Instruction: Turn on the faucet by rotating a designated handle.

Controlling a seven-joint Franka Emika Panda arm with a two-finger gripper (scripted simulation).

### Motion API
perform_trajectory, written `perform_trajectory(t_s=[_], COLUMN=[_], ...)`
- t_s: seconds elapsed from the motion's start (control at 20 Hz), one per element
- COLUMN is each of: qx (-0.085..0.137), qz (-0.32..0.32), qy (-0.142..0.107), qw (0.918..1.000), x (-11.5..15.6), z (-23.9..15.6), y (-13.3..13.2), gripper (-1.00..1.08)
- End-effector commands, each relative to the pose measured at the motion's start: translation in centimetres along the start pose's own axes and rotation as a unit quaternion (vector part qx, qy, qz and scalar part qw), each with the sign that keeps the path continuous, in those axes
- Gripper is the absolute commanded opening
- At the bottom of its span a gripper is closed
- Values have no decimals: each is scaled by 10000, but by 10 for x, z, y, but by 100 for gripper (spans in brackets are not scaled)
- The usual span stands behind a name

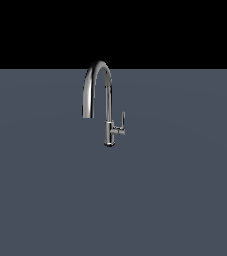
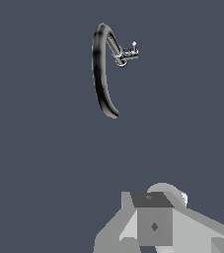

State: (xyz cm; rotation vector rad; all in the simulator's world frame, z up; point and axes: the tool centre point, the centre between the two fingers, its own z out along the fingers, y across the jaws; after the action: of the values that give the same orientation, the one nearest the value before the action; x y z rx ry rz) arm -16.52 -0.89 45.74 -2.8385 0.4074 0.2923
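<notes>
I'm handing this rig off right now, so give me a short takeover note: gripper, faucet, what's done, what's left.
Gripper: only partly visible in the wrist view, well away from the faucet, holding nothing; open or shut cannot be told. The arm does not appear in the exterior view.
Faucet: upright on the grey surface, spout arching toward the exterior view's left.
Handle: small lever on the exterior view's right of the post, untouched.
Done: nothing visible.
Left: approach, contact the handle, rotate it.
</notes>
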Motion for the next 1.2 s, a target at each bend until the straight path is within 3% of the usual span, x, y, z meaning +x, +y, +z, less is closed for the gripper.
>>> perform_trajectory(t_s=[0.0, 0.3, 0.6, 0.9, 1.15], qx=[214, 738, 1281, 1841, 2324], qz=[224, 761, 1308, 1864, 2339], qy=[-168, -582, -1006, -1442, -1818], qw=[9994, 9927, 9779, 9542, 9264], x=[16, 56, 95, 135, 167], z=[4, 15, 30, 50, 71], y=[-1, -2, 1, 6, 12], gripper=[-100, -100, -100, -100, -100])
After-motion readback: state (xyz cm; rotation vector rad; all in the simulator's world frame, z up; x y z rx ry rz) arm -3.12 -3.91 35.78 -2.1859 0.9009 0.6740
